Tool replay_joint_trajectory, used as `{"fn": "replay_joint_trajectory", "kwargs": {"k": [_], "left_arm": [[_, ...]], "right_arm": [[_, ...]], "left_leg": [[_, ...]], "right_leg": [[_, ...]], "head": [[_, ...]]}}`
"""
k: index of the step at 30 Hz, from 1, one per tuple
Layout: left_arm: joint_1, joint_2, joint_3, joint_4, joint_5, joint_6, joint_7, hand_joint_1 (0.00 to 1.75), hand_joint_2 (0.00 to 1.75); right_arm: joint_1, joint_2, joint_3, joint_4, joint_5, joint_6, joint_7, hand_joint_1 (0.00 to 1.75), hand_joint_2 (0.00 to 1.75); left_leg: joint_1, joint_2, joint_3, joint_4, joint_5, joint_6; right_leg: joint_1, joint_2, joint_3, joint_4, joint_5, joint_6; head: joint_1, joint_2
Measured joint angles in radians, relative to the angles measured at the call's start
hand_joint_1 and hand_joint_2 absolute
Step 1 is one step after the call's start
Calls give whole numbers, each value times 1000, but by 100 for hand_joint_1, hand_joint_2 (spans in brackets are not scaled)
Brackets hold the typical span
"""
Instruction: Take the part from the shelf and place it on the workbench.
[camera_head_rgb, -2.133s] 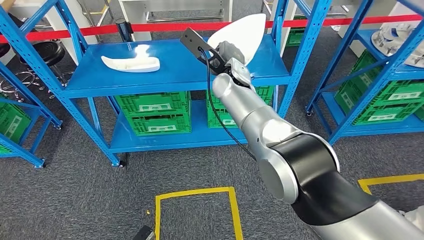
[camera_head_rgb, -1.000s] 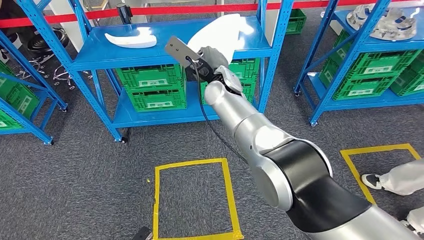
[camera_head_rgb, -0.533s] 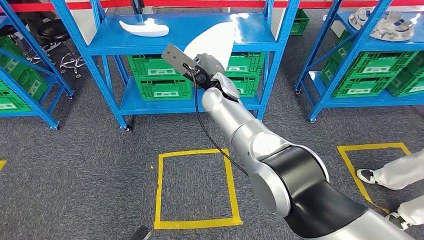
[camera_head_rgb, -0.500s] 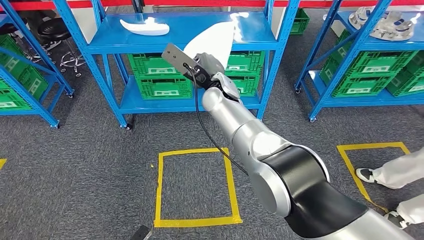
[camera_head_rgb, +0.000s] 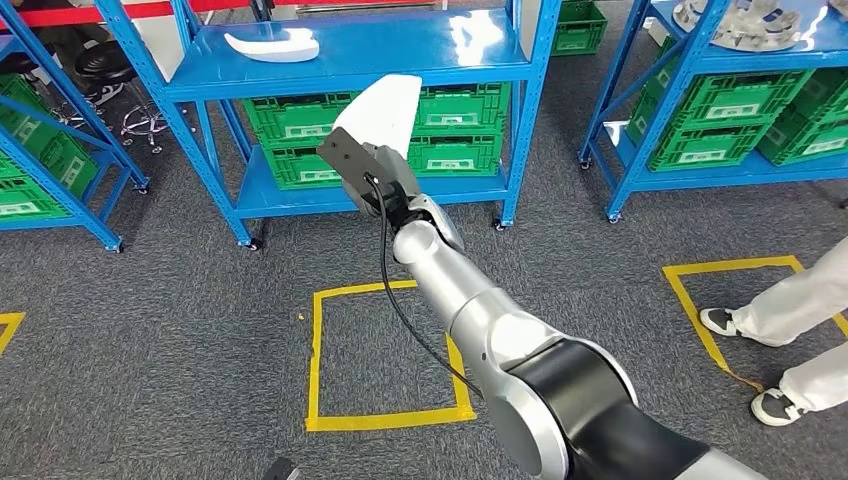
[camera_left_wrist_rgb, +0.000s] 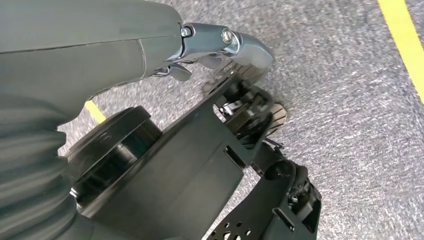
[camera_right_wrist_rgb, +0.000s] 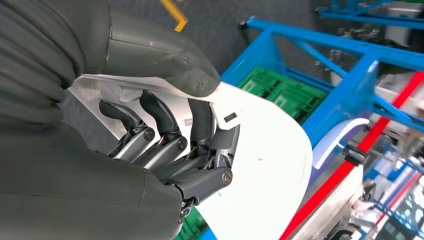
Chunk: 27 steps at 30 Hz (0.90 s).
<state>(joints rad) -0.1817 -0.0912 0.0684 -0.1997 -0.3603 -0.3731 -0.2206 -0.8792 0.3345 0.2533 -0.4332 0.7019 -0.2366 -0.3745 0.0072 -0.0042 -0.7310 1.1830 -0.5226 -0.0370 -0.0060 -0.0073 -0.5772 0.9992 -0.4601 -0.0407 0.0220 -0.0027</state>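
Currently, item one: my right hand (camera_right_wrist_rgb: 165, 150), raised ahead of me over the carpet, fingers (camera_right_wrist_rgb: 155, 120) curled against one face of the white part (camera_head_rgb: 388, 112) and thumb (camera_right_wrist_rgb: 150, 50) pressed on the other, so the part is gripped between them. The part stands off the shelf, in the air, near side of the blue shelf unit (camera_head_rgb: 350, 50), its broad white blade pointing up and away from me.

Item two: my left hand (camera_left_wrist_rgb: 230, 45), hanging low over grey carpet (camera_left_wrist_rgb: 350, 125); whether its fingers are spread or curled I cannot tell.

Item three: a second white part (camera_head_rgb: 272, 44), lying flat on the top board of the same shelf unit, far left, well apart from the one I hold.

Item four: green crates (camera_head_rgb: 300, 135), stacked on the lower board of that unit, behind my raised hand.

Item five: a yellow taped square (camera_head_rgb: 385, 355) on the carpet, near me, under my right arm.

Item six: another blue shelf unit (camera_head_rgb: 640, 110) at far right, carrying more green crates.

Item seven: a person's legs (camera_head_rgb: 790, 310) in white trousers, at the right edge beside a second yellow taped outline (camera_head_rgb: 730, 270).
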Motion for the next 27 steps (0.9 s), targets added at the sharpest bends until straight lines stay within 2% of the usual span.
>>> {"fn": "replay_joint_trajectory", "kwargs": {"k": [1, 2, 3, 4, 5, 6, 7, 8, 9, 11, 12, 13, 16, 17, 18, 19, 21, 22, 23, 25, 27], "left_arm": [[4, 1, 6, 0, 3, 0, -4, 0, 175], [7, 2, 11, 0, 4, 0, -7, 0, 175], [10, 3, 16, 0, 5, 0, -8, 0, 175], [11, 4, 20, 0, 6, 0, -9, 0, 175], [12, 5, 23, 0, 6, 0, -10, 0, 175], [11, 5, 26, 0, 6, 0, -9, 0, 175], [10, 5, 29, -1, 6, 0, -9, 0, 175], [10, 5, 32, -1, 6, 0, -9, 0, 175], [10, 5, 35, -1, 7, 0, -8, 0, 175], [16, 5, 40, -1, 7, 0, -7, 0, 175], [19, 5, 42, -1, 8, 0, -6, 0, 175], [21, 5, 44, -1, 8, 0, -6, 0, 175], [25, 5, 48, -1, 8, 0, -5, 0, 175], [27, 5, 50, 0, 8, 0, -5, 0, 175], [29, 5, 52, 0, 9, 0, -4, 0, 175], [31, 5, 54, 0, 10, 0, -3, 0, 175], [33, 4, 56, 0, 12, 0, -4, 0, 175], [34, 3, 57, 0, 12, 0, -5, 0, 175], [36, 1, 58, 0, 13, 0, -6, 0, 175], [39, -1, 62, -1, 14, 0, -9, 0, 175], [42, -1, 64, -1, 14, 0, -10, 0, 175]], "right_arm": [[30, -2, 9, -22, -31, -8, -2, 175, 175], [57, -4, 19, -44, -60, -15, 0, 175, 175], [82, -6, 31, -65, -88, -20, 4, 175, 175], [103, -9, 42, -84, -112, -23, 9, 175, 175], [120, -11, 51, -104, -136, -25, 14, 175, 175], [135, -14, 58, -124, -162, -26, 18, 175, 175], [147, -17, 63, -143, -187, -26, 20, 175, 175], [159, -22, 67, -163, -215, -24, 20, 175, 175], [173, -27, 71, -182, -240, -22, 18, 175, 175], [205, -41, 77, -212, -279, -19, 14, 175, 175], [222, -47, 79, -223, -291, -18, 11, 175, 175], [237, -53, 79, -233, -301, -18, 7, 175, 175], [276, -71, 81, -257, -326, -18, -2, 175, 175], [289, -76, 82, -262, -335, -18, -3, 175, 175], [303, -80, 82, -268, -343, -19, -4, 175, 175], [316, -84, 82, -274, -349, -20, -4, 175, 175], [335, -87, 82, -288, -353, -22, -5, 175, 175], [341, -88, 82, -296, -350, -24, -7, 175, 175], [347, -89, 84, -305, -346, -26, -9, 175, 175], [360, -93, 88, -321, -335, -35, -11, 175, 175], [375, -98, 94, -338, -321, -48, -10, 175, 175]], "left_leg": [[1, 0, -10, 61, -30, -4], [3, 0, -11, 101, -37, -7], [4, 0, 4, 111, -23, -9], [6, 1, 33, 89, 4, -10], [8, 0, 77, 37, 24, -11], [8, 0, 131, -30, 27, -10], [7, -2, 175, -93, 16, -5], [5, -3, 205, -140, 0, 1], [1, -4, 217, -163, -12, 9], [-1, -3, 211, -171, -6, 28], [0, -2, 207, -172, 1, 38], [1, -1, 202, -174, 8, 46], [-2, 2, 178, -172, 26, 57], [-3, 2, 171, -170, 31, 58], [-5, 2, 165, -169, 34, 58], [-6, 2, 161, -167, 37, 57], [-8, 2, 154, -161, 40, 53], [-9, 3, 151, -159, 41, 50], [-10, 4, 148, -157, 42, 47], [-12, 5, 145, -156, 43, 45], [-15, 6, 142, -156, 45, 50]], "right_leg": [[0, 0, -13, 1, 9, 1], [0, -1, -28, 3, 17, 2], [-1, -1, -43, 5, 25, 4], [-2, -1, -58, 8, 33, 7], [-3, -1, -71, 13, 41, 11], [-3, 0, -83, 17, 48, 16], [-2, 0, -92, 21, 55, 22], [-1, -1, -97, 24, 62, 28], [0, -1, -100, 23, 69, 35], [-3, -1, -104, 24, 78, 47], [-4, -1, -111, 37, 66, 53], [-5, 0, -125, 69, 41, 58], [-5, 3, -199, 263, -70, 67], [-5, 4, -209, 306, -87, 66], [-4, 4, -198, 309, -85, 64], [-3, 4, -166, 271, -69, 60], [2, 4, -70, 129, -31, 47], [5, 3, -36, 72, -20, 40], [8, 3, -17, 37, -17, 36], [10, 2, -16, 25, -14, 36], [6, 2, -17, 22, -9, 40]], "head": [[0, 0], [0, 0], [0, 0], [0, 0], [0, 0], [0, 0], [0, 0], [0, 0], [1, 0], [1, 0], [1, 0], [1, 0], [2, 0], [2, 0], [2, 0], [2, 0], [2, 0], [2, 0], [1, 0], [1, 0], [1, 0]]}}
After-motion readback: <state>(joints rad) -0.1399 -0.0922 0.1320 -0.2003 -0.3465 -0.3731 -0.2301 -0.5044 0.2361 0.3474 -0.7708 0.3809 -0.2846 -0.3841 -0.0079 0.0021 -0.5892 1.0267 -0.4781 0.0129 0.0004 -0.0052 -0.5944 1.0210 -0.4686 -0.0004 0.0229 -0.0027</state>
